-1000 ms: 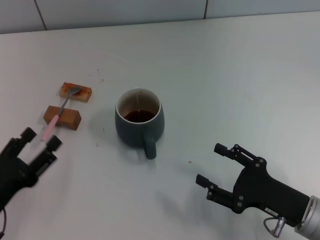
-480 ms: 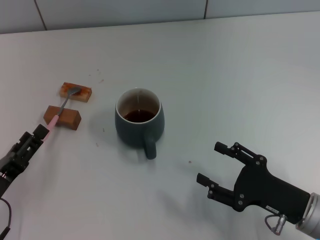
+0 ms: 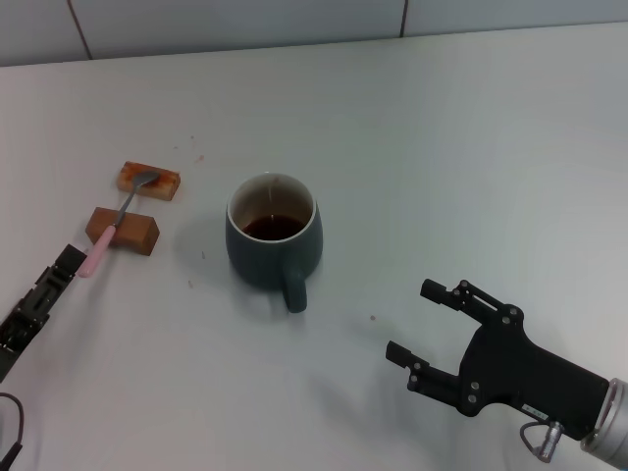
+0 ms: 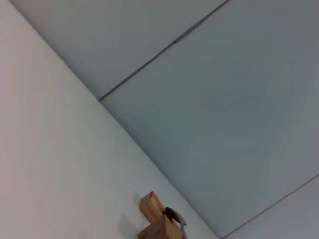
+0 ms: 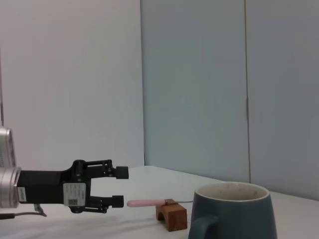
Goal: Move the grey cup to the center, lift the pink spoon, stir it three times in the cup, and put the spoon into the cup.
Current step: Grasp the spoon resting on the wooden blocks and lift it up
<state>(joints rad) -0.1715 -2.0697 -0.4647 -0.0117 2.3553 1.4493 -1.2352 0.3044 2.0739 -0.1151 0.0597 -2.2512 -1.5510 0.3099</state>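
A white table (image 3: 442, 147) is filling the head view, with a pale panelled wall along the top edge. The grey cup (image 3: 273, 242) is standing left of centre, holding dark brown liquid, handle toward the bottom. At centre left, the pink spoon (image 3: 110, 229) is lying across two brown blocks (image 3: 123, 229). The left gripper (image 3: 61, 267) is sitting at lower left with its fingers spread, just short of the handle tip. The right gripper (image 3: 430, 329) is hovering at lower right, fingers apart, holding nothing.

The right wrist view alone is showing the gap between the left gripper's fingers (image 5: 120, 172).
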